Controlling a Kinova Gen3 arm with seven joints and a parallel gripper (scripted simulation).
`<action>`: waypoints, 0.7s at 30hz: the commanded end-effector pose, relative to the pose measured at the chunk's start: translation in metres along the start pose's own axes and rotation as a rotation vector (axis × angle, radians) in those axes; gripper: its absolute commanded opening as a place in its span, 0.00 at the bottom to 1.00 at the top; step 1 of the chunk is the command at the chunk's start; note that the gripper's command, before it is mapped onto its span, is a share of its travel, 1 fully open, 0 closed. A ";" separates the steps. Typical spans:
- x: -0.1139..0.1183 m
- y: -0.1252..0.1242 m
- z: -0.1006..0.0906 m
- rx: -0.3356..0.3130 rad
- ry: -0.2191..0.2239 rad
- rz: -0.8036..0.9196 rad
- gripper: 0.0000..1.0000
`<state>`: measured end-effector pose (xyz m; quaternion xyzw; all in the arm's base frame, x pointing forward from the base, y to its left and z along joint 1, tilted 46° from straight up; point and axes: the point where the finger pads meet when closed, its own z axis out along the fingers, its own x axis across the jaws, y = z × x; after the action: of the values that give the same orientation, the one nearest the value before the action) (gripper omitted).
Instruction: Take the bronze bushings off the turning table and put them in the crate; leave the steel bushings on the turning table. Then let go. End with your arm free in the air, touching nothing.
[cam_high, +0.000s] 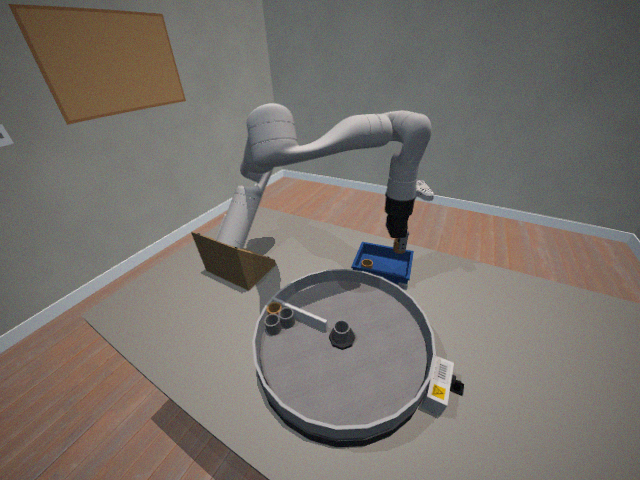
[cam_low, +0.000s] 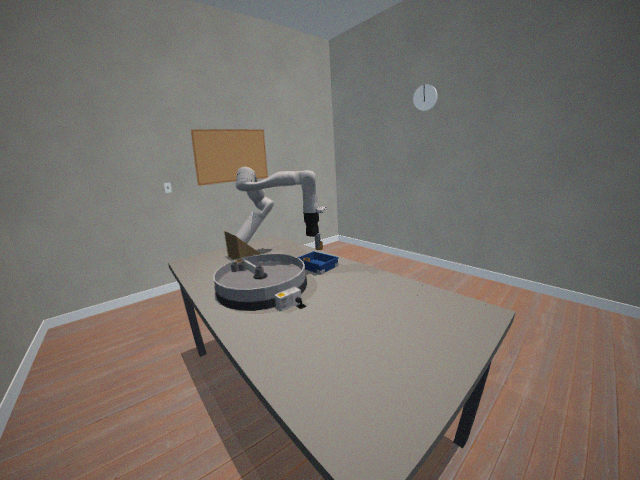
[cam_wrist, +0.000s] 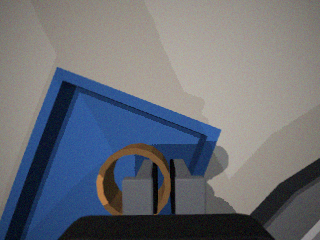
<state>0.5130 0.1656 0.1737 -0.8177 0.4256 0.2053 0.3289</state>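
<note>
My gripper is shut on the wall of a bronze bushing, one finger inside the ring. It holds the bushing above the blue crate. Another bronze bushing sits in the crate, at its left side in the top view. On the turning table, a bronze bushing stands by the rim, close to a steel bushing and a second steel bushing.
A white bar reaches inward from the turning table's rim beside the bushings. A grey hub stands at the table's middle. A brown angled panel stands near the arm's base. A white box adjoins the rim.
</note>
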 end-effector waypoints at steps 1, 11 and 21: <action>-0.002 0.001 0.014 -0.005 -0.003 -0.003 0.00; -0.002 0.001 0.025 -0.005 -0.003 -0.004 0.00; -0.003 0.001 0.055 -0.007 -0.002 -0.007 0.00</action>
<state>0.5120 0.1992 0.1410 -0.8186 0.4262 0.2018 0.3279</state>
